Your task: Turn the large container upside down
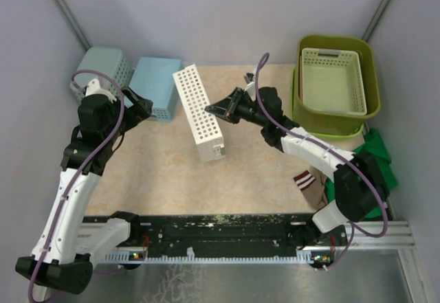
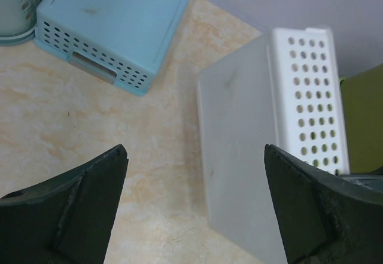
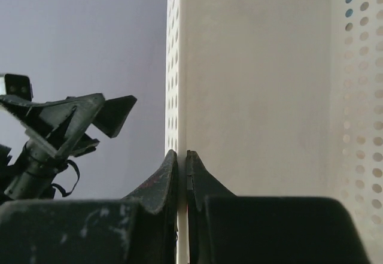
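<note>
Overhead view of a two-arm robot at a tan tabletop (image 1: 151,172). The right gripper (image 1: 218,108) is pinched tight on one wall of a white perforated basket (image 1: 199,110), which stands tipped on its long side near the middle of the tabletop – apparently propped there by that grip alone. The left gripper (image 1: 141,105) hangs near the far left corner, fingers spread wide and holding nothing, likely waiting in reserve. A lime-green tub sits upright at the far right corner with a pale basket (image 1: 333,80) nested inside.
</note>
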You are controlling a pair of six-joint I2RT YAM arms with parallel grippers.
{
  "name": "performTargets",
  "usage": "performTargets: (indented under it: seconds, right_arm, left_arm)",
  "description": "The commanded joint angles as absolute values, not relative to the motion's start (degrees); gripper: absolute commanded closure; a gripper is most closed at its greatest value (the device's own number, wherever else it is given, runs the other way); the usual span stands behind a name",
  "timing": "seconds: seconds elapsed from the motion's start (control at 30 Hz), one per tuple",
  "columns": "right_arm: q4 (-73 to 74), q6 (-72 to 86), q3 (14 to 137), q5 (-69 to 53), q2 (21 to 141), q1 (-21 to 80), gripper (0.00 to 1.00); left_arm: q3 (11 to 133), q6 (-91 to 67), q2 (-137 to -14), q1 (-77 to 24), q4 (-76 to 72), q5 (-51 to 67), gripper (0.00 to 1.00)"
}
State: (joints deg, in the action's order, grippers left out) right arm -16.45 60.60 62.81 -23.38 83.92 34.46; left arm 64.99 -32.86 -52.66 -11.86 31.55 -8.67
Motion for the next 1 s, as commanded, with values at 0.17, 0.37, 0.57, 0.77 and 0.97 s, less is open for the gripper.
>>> performTargets:
  seconds: [0.17, 0.37, 0.57, 0.77, 0.97]
  right_arm:
    - [-54.15, 83.6, 48.92, -22.37, 87.48, 35.16, 1.0]
    - [-70.22, 91.3, 39.28, -19.12, 91.35, 34.92, 1.0]
    - [-75.02, 94.54, 31.89, -17.25, 92.81, 33.4, 1.0]
    - [-66.88, 89.79, 25.7, -16.06, 87.28, 30.59, 1.0]
    - [-35.74, 75.43, 27.39, -9.22, 72.13, 29.88, 0.6]
  left_arm:
    - [62.62, -30.49, -53.69, -11.51, 28.9, -1.63, 0.0]
    - [60.7, -29.39, -54.1, -11.56, 26.11, 3.31, 0.0]
    - [60.11, -28.36, -55.98, -11.52, 25.84, 6.36, 0.0]
    - [60.19, -26.01, -57.67, -11.6, 24.88, 10.72, 0.0]
    - [59.72, -25.27, -59.06, -11.6, 23.4, 14.86, 0.0]
